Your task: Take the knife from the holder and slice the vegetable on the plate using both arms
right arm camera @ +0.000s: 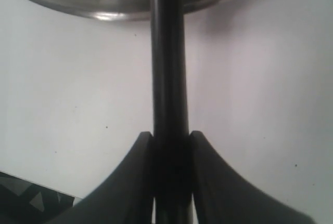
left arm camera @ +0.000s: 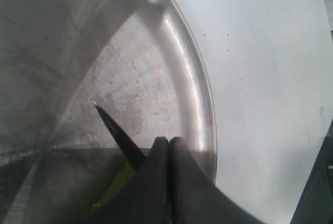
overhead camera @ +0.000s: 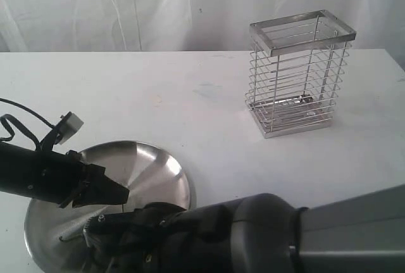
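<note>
1. Gripping the knife [right arm camera: 169, 78] by its black handle, the right gripper [right arm camera: 170, 177] has both fingers pressed tight against either side of it, the handle running out toward the plate [right arm camera: 130, 0] rim.
2. Over on the exterior view, the right arm [overhead camera: 266, 235] sweeps in low across the front, bulky and black, hiding the near edge of the plate [overhead camera: 152, 171].
3. Left gripper [overhead camera: 117, 192] is out over the plate from the left side, its tips pinched together, no gap showing.
4. Left wrist view confirms it: the fingers [left arm camera: 156, 182] sit flush against each other above the plate [left arm camera: 197, 99], and a sliver of bright green, the vegetable [left arm camera: 117, 185], peeks out right beside and beneath them. Whether those tips actually pinch it, I cannot tell.
5. Knife blade [left arm camera: 117, 133], dark and pointed, slants across the steel surface just beside the left fingers, its tip resting out toward the plate's middle.
6. Back right on the white table [overhead camera: 190, 95], the holder [overhead camera: 297, 76] stands upright, well apart from the plate.
</note>
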You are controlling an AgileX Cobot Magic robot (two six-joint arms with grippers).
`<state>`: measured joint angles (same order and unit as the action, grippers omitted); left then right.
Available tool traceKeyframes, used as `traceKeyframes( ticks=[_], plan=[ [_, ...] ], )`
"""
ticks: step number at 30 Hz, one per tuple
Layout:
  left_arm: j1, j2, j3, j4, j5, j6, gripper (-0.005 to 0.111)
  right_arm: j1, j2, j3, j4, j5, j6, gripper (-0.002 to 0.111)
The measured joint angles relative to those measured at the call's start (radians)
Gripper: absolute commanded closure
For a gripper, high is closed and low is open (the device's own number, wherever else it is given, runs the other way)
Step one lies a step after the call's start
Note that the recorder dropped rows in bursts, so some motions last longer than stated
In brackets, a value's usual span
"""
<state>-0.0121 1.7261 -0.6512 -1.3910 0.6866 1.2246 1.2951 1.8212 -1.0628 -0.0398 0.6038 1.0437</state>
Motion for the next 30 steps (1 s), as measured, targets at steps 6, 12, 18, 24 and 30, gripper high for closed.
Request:
traceKeyframes(
  ticks=[6, 12, 18, 24, 30],
  plan=[
    [0.000, 0.000, 0.000, 0.000, -0.007, 0.000, 0.107, 0.000, 0.000, 0.000, 0.002, 0.000, 0.000, 0.108],
    [0.000, 0.016, 0.000, -0.007, -0.014, 0.002, 0.107, 0.000, 0.000, 0.000, 0.012, -0.003, 0.000, 0.108],
    [0.002, 0.094, 0.000, 0.009, -0.084, 0.002, 0.107, 0.000, 0.000, 0.000, 0.015, -0.003, -0.004, 0.108],
    [0.002, 0.104, 0.000, 0.007, -0.088, 0.002, 0.107, 0.000, 0.000, 0.002, 0.015, -0.003, -0.004, 0.108],
    [0.002, 0.104, 0.000, 0.005, -0.088, 0.002, 0.107, 0.000, 0.000, 0.002, 0.046, 0.007, -0.030, 0.108]
  ],
)
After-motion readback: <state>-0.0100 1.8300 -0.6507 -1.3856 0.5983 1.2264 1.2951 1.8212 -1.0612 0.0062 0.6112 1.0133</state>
